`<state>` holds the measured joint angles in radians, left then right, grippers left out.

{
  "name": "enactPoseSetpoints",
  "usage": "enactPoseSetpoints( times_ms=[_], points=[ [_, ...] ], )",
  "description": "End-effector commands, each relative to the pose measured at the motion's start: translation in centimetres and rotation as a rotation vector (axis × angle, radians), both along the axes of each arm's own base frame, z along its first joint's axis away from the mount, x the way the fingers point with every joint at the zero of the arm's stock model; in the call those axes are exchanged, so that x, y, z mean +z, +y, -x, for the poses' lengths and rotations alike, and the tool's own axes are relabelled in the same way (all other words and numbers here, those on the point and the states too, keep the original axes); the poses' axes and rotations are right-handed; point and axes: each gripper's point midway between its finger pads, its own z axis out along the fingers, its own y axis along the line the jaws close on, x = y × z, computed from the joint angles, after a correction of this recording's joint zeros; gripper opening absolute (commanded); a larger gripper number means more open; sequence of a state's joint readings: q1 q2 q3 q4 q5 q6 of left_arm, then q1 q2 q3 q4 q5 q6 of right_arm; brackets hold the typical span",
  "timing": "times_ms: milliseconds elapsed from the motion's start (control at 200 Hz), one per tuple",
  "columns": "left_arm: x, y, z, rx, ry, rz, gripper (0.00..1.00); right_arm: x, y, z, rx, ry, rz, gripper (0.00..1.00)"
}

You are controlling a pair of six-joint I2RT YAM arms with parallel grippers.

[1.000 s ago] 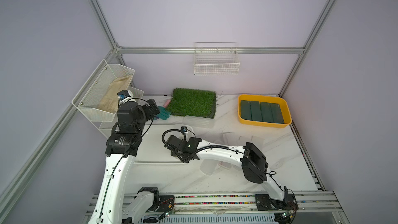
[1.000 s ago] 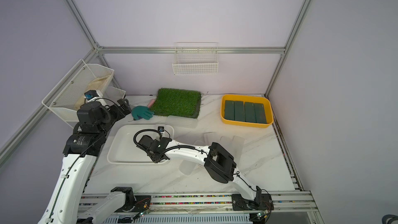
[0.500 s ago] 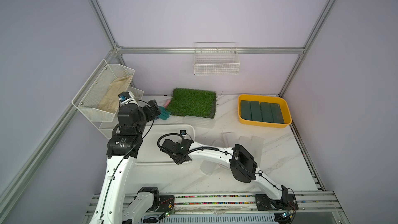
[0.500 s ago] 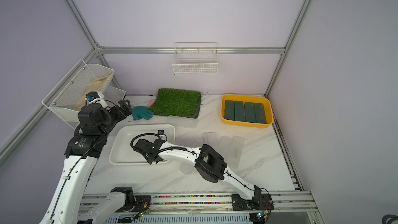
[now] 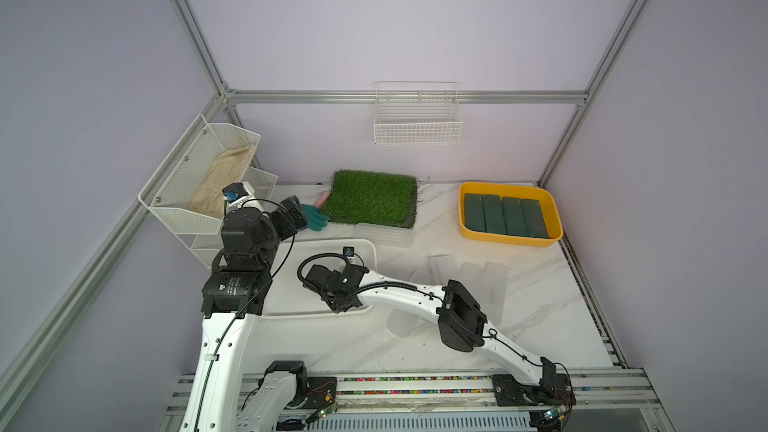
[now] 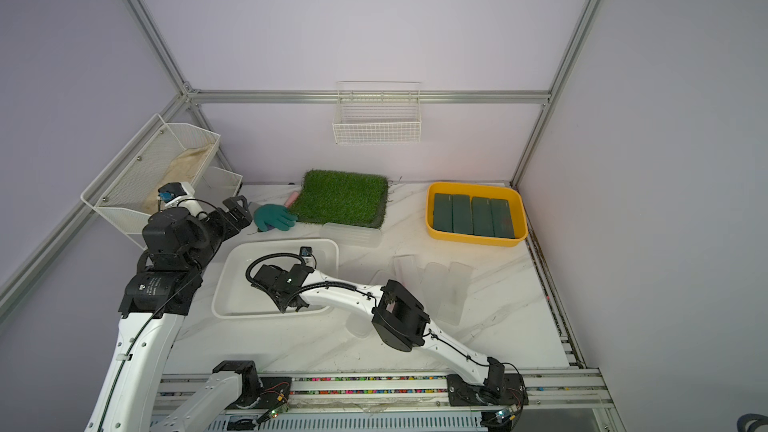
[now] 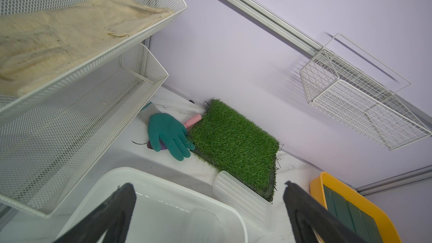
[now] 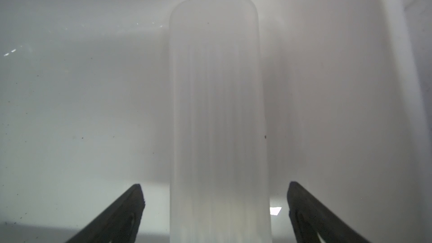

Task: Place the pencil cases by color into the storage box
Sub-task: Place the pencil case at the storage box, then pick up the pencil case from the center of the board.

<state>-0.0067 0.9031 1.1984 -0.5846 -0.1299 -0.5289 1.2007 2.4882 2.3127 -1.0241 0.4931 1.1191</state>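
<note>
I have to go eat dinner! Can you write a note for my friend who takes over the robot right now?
Left gripper: open, empty, raised near the teal glove.
Right gripper: open, jaws either side of a frosted case lying in the white tray, not gripping it.
Done: four green cases lie in the yellow tray; one frosted case is in the white tray.
Left: the other frosted cases on the table, one beside the grass mat, probably go into the white tray.
</note>
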Motion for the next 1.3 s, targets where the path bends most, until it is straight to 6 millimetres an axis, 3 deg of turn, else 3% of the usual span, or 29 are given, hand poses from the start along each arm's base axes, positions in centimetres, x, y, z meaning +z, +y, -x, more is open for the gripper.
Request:
enactPoseSetpoints(
  times_ms=[0,165,315,460,575,725,850,985,1295],
  points=[
    [1.6,0.1,0.3,-0.011,-0.038,-0.019,1.0,6.2,-0.7,-0.5,-0.024,-0.087,-0.078,0.97],
    [2.3,0.2,0.4,-0.016,-0.042,-0.032,1.0,12.0,-1.1,-0.3,0.043,-0.174,-0.206,0.97],
    [1.6,-0.8,-0.3,-0.069,-0.016,-0.023,1.0,17.2,-4.0,-0.2,0.067,-0.263,-0.224,0.97],
    [0.1,-2.3,-1.1,-0.165,0.007,-0.03,1.0,18.3,-8.2,-3.0,0.175,-0.272,-0.214,0.97],
    [-2.0,-4.6,-1.5,-0.276,0.035,-0.004,1.0,16.6,-12.1,-6.7,0.34,-0.206,-0.257,0.97],
    [-4.5,-7.7,-1.2,-0.375,0.05,-0.035,1.0,13.0,-15.8,-9.3,0.56,-0.212,-0.054,0.97],
    [-6.4,-10.9,-0.4,-0.465,0.067,-0.08,1.0,9.5,-16.9,-10.6,0.719,-0.241,0.176,0.97],
    [-7.6,-13.5,0.9,-0.565,0.054,-0.138,1.0,6.5,-17.4,-12.3,0.83,-0.24,0.233,0.97],
    [-10.4,-16.7,2.9,-0.791,0.051,-0.271,1.0,4.3,-17.7,-17.0,0.988,-0.313,0.175,0.97]
  ],
)
